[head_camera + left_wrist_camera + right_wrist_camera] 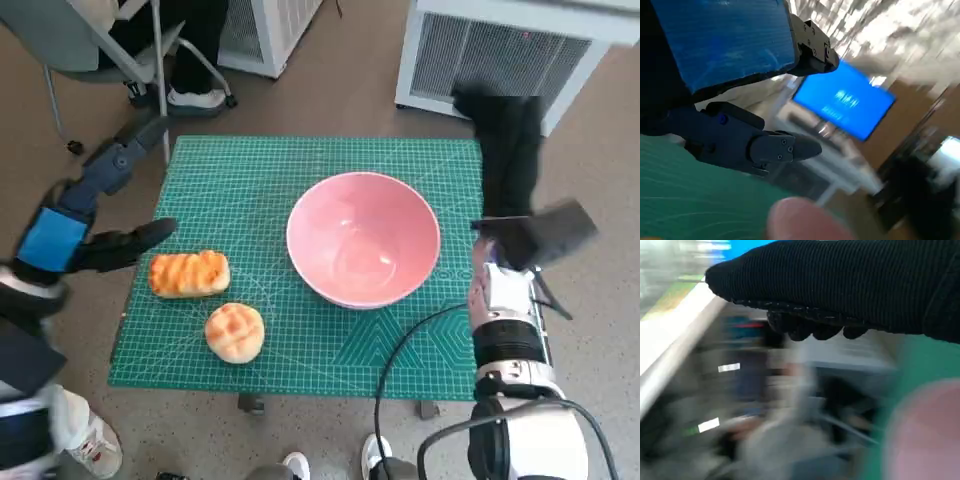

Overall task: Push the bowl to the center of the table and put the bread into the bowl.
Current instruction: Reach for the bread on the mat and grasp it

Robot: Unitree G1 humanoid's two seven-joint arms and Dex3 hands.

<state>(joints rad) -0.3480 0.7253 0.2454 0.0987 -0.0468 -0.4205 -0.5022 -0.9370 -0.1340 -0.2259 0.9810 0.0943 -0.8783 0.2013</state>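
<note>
glossy pink bowl (363, 238), knitted right hand (510, 150)

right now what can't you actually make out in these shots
- Right hand: motion-blurred in the head view and a dark band in the right wrist view, so open or shut is unclear.
- Bowl: sharp in the head view, but only a blurred pink patch at the edge of both wrist views.
- Ridged bread and round bread: neither wrist view shows them clearly.
- Left hand: its palm side is hidden in both views.
</note>
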